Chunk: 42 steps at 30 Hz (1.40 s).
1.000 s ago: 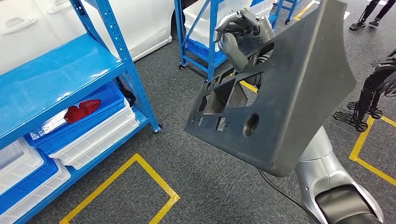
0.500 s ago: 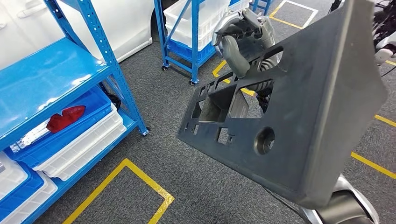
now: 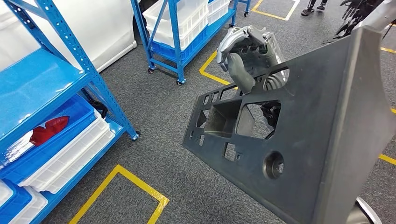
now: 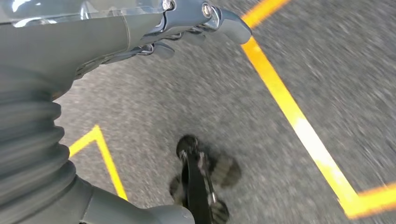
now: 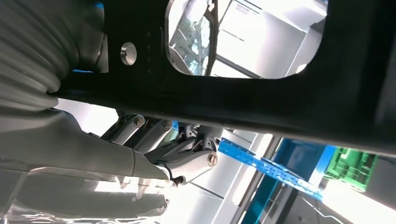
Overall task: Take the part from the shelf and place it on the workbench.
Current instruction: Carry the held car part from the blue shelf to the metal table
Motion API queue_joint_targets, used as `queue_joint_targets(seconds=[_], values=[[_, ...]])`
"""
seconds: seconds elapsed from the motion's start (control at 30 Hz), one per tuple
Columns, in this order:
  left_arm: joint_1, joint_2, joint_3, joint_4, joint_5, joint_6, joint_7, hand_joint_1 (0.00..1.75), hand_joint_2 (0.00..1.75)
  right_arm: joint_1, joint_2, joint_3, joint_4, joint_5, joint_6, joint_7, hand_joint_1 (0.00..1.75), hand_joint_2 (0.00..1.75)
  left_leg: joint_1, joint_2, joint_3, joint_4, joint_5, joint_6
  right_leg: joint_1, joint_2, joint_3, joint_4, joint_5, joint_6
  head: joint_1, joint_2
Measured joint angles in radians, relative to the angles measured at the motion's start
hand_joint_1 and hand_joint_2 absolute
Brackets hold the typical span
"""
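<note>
The part, a large dark panel with cut-outs, is held aloft by the right hand, gripped at its upper edge, off the blue shelf. Left hand is empty. Workbench placement is judged undone.

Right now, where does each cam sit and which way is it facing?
Head: high on the body, looking forward and down at the panel, blue shelves and floor; right hand grips the panel's far edge.
Left wrist: behind the left hand, facing the grey floor with yellow lines.
Right wrist: behind the right hand, under the panel.
Head and right wrist share the panel.
</note>
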Motion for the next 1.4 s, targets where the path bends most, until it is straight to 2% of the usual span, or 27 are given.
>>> queue_joint_targets(seconds=[0.03, 0.07, 0.1, 0.13, 0.17, 0.23, 0.3, 0.37, 0.4, 0.43, 0.5, 0.57, 0.6, 0.63, 0.73, 0.8, 0.87, 0.93, 1.0, 1.07, 1.1, 1.13, 1.17, 1.23, 1.27, 1.33, 1.4], values=[[0.002, 0.003, 0.005, 0.0, 0.001, 0.015, 0.022, 0.0, 1.75, 0.004, 0.0, -0.001, -0.001, 0.002, 0.003, 0.0, 1.75, 1.75, 0.001, -0.005, -0.032, 0.071, -0.03, -0.002, 0.001, 0.007, 0.0, 0.0, 0.0, -0.001, 0.0, 0.0], [0.005, 0.007, 0.009, 0.0, 0.002, 0.028, 0.044, 0.0, 1.75, 0.009, 0.0, -0.002, -0.002, 0.003, 0.005, 0.001, 1.75, 1.75, 0.001, -0.007, -0.058, 0.124, -0.045, -0.004, 0.002, 0.015, 0.0, 0.001, 0.0, -0.002, 0.0, 0.0], [0.008, 0.011, 0.013, 0.0, 0.002, 0.038, 0.066, 0.0, 1.75, 0.014, 0.0, -0.002, -0.002, 0.005, 0.007, 0.002, 1.75, 1.75, 0.001, -0.008, -0.069, 0.144, -0.041, -0.004, 0.002, 0.023, 0.0, 0.002, 0.0, -0.002, 0.0, 0.0], [0.01, 0.014, 0.017, 0.0, 0.002, 0.045, 0.085, 0.0, 1.75, 0.018, 0.0, -0.003, -0.002, 0.006, 0.008, 0.003, 1.75, 1.75, 0.002, -0.009, -0.062, 0.123, -0.018, -0.002, 0.002, 0.031, 0.0, 0.003, 0.0, -0.002, 0.0, 0.0], [0.011, 0.017, 0.021, 0.0, 0.003, 0.05, 0.1, 0.0, 1.75, 0.02, -0.001, -0.004, -0.002, 0.006, 0.008, 0.003, 1.75, 1.75, 0.003, -0.012, -0.036, 0.063, 0.02, 0.0, 0.002, 0.04, 0.001, 0.004, 0.0, -0.001, 0.0, 0.0], [0.01, 0.021, 0.026, 0.0, 0.004, 0.057, 0.116, 0.0, 1.75, 0.021, -0.001, -0.005, -0.003, 0.007, 0.008, 0.003, 1.75, 1.75, 0.006, -0.038, 0.027, -0.078, 0.081, 0.006, 0.003, 0.055, 0.0, 0.006, 0.0, 0.003, 0.0, 0.0], [0.01, 0.024, 0.03, 0.0, 0.004, 0.059, 0.122, 0.0, 1.75, 0.021, -0.001, -0.007, -0.005, 0.007, 0.008, 0.004, 1.75, 1.75, 0.005, -0.061, 0.055, -0.142, 0.096, 0.012, 0.002, 0.068, -0.006, 0.006, 0.004, 0.014, 0.0, 0.0], [0.01, 0.025, 0.033, 0.0, 0.004, 0.06, 0.125, 0.0, 1.75, 0.022, -0.001, -0.008, -0.005, 0.008, 0.009, 0.004, 1.75, 1.75, 0.004, -0.053, 0.057, -0.15, 0.1, 0.022, -0.001, 0.08, -0.011, 0.005, 0.009, 0.027, 0.0, 0.0], [0.01, 0.026, 0.035, 0.0, 0.004, 0.06, 0.125, 0.0, 1.75, 0.023, -0.001, -0.01, -0.006, 0.008, 0.009, 0.004, 1.75, 1.75, 0.005, -0.046, 0.058, -0.155, 0.104, 0.029, -0.001, 0.075, -0.014, 0.009, 0.005, 0.032, 0.001, 0.0], [0.009, 0.027, 0.035, 0.0, 0.004, 0.06, 0.125, 0.0, 1.75, 0.023, -0.002, -0.012, -0.006, 0.008, 0.009, 0.004, 1.75, 1.75, 0.006, -0.038, 0.06, -0.161, 0.108, 0.037, 0.0, 0.064, -0.023, 0.028, -0.009, 0.036, 0.003, 0.0], [0.008, 0.027, 0.037, 0.0, 0.004, 0.06, 0.126, 0.0, 1.75, 0.023, -0.004, -0.015, -0.007, 0.008, 0.008, 0.004, 1.75, 1.75, 0.005, -0.022, 0.061, -0.167, 0.113, 0.048, 0.001, 0.03, -0.067, 0.127, -0.068, 0.042, 0.007, 0.0], [0.01, 0.027, 0.039, 0.0, 0.004, 0.06, 0.126, 0.0, 1.75, 0.027, -0.005, -0.016, -0.007, 0.008, 0.008, 0.004, 1.75, 1.75, 0.002, -0.007, 0.06, -0.166, 0.112, 0.05, -0.002, 0.015, -0.126, 0.258, -0.123, 0.047, 0.009, 0.0], [0.01, 0.027, 0.041, 0.0, 0.004, 0.06, 0.126, 0.0, 1.75, 0.029, -0.005, -0.016, -0.007, 0.008, 0.008, 0.004, 1.75, 1.75, 0.001, 0.001, 0.059, -0.164, 0.112, 0.05, -0.004, 0.012, -0.138, 0.287, -0.127, 0.049, 0.009, 0.0], [0.009, 0.027, 0.042, 0.0, 0.003, 0.06, 0.126, 0.0, 1.75, 0.031, -0.005, -0.016, -0.007, 0.008, 0.008, 0.004, 1.75, 1.75, 0.001, 0.009, 0.058, -0.162, 0.111, 0.049, -0.006, 0.009, -0.131, 0.277, -0.113, 0.05, 0.009, 0.0], [0.009, 0.028, 0.042, 0.0, -0.005, 0.058, 0.128, 0.0, 1.75, 0.028, -0.007, -0.017, -0.007, 0.008, 0.009, 0.004, 1.75, 1.75, -0.001, 0.025, 0.057, -0.151, 0.103, 0.039, -0.005, -0.023, -0.029, 0.09, -0.034, 0.046, 0.009, 0.0], [0.009, 0.03, 0.042, 0.0, -0.008, 0.052, 0.13, 0.0, 1.75, 0.025, -0.008, -0.017, -0.007, 0.008, 0.009, 0.004, 1.75, 1.75, -0.005, 0.033, 0.054, -0.145, 0.098, 0.029, 0.0, -0.036, 0.004, 0.021, -0.021, 0.035, 0.008, 0.0], [0.008, 0.032, 0.042, 0.0, -0.006, 0.042, 0.125, 0.0, 1.75, 0.024, -0.009, -0.018, -0.005, 0.008, 0.009, 0.004, 1.75, 1.75, -0.006, 0.043, 0.055, -0.144, 0.096, 0.019, 0.002, -0.024, 0.001, 0.016, -0.02, 0.023, 0.008, 0.0], [0.008, 0.032, 0.042, 0.0, -0.005, 0.03, 0.117, 0.0, 1.75, 0.022, -0.011, -0.018, -0.004, 0.008, 0.01, 0.004, 1.75, 1.75, -0.002, 0.034, 0.048, -0.126, 0.078, 0.008, 0.001, -0.014, 0.002, 0.012, -0.016, 0.012, 0.007, 0.0], [0.008, 0.032, 0.042, 0.0, -0.006, 0.021, 0.11, 0.0, 1.75, 0.02, -0.011, -0.017, -0.001, 0.011, 0.01, 0.003, 1.75, 1.75, 0.001, 0.009, 0.008, -0.032, 0.02, 0.0, 0.0, -0.005, 0.002, 0.009, -0.013, 0.003, 0.006, 0.0], [0.01, 0.032, 0.042, 0.0, -0.008, 0.016, 0.105, 0.0, 1.75, 0.023, -0.011, -0.014, 0.002, 0.015, 0.01, 0.001, 1.75, 1.75, 0.002, -0.005, -0.054, 0.106, -0.039, -0.003, 0.002, 0.008, 0.001, 0.01, -0.012, -0.001, 0.006, 0.0], [0.011, 0.031, 0.042, 0.0, -0.008, 0.014, 0.103, 0.0, 1.75, 0.027, -0.011, -0.012, 0.003, 0.017, 0.01, 0.0, 1.75, 1.75, 0.002, -0.007, -0.074, 0.146, -0.046, -0.002, 0.003, 0.015, 0.001, 0.01, -0.012, -0.002, 0.006, 0.0], [0.011, 0.031, 0.042, 0.0, -0.008, 0.011, 0.1, 0.0, 1.75, 0.03, -0.011, -0.009, 0.003, 0.019, 0.01, -0.001, 1.75, 1.75, 0.002, -0.008, -0.075, 0.147, -0.033, -0.001, 0.004, 0.023, 0.002, 0.01, -0.012, -0.002, 0.006, 0.0], [0.011, 0.03, 0.042, 0.0, -0.008, 0.008, 0.098, 0.0, 1.75, 0.032, -0.011, -0.007, 0.003, 0.02, 0.01, -0.002, 1.75, 1.75, 0.002, -0.01, -0.058, 0.107, -0.003, 0.002, 0.004, 0.032, 0.003, 0.011, -0.012, -0.001, 0.006, 0.0], [0.011, 0.03, 0.042, 0.0, -0.008, 0.005, 0.095, 0.0, 1.75, 0.032, -0.011, -0.003, 0.0, 0.024, 0.009, -0.002, 1.75, 1.75, 0.002, -0.031, 0.007, -0.034, 0.068, 0.01, 0.006, 0.047, 0.005, 0.011, -0.012, 0.0, 0.006, 0.0], [0.01, 0.031, 0.042, 0.0, -0.009, 0.004, 0.095, 0.0, 1.75, 0.032, -0.01, -0.001, -0.001, 0.026, 0.008, -0.002, 1.75, 1.75, 0.001, -0.044, 0.034, -0.092, 0.088, 0.014, 0.006, 0.054, 0.003, 0.012, -0.01, 0.004, 0.006, 0.0], [0.008, 0.031, 0.042, 0.0, -0.011, 0.005, 0.095, 0.0, 1.75, 0.033, -0.01, 0.003, -0.002, 0.029, 0.007, -0.001, 1.75, 1.75, -0.002, -0.056, 0.053, -0.138, 0.093, 0.02, 0.004, 0.067, -0.003, 0.011, -0.005, 0.014, 0.007, 0.0], [0.006, 0.031, 0.041, 0.0, -0.015, 0.004, 0.094, 0.0, 1.75, 0.035, -0.01, 0.006, -0.003, 0.031, 0.007, 0.0, 1.75, 1.75, -0.002, -0.043, 0.055, -0.148, 0.1, 0.03, 0.001, 0.076, -0.007, 0.009, -0.002, 0.027, 0.007, 0.0]])
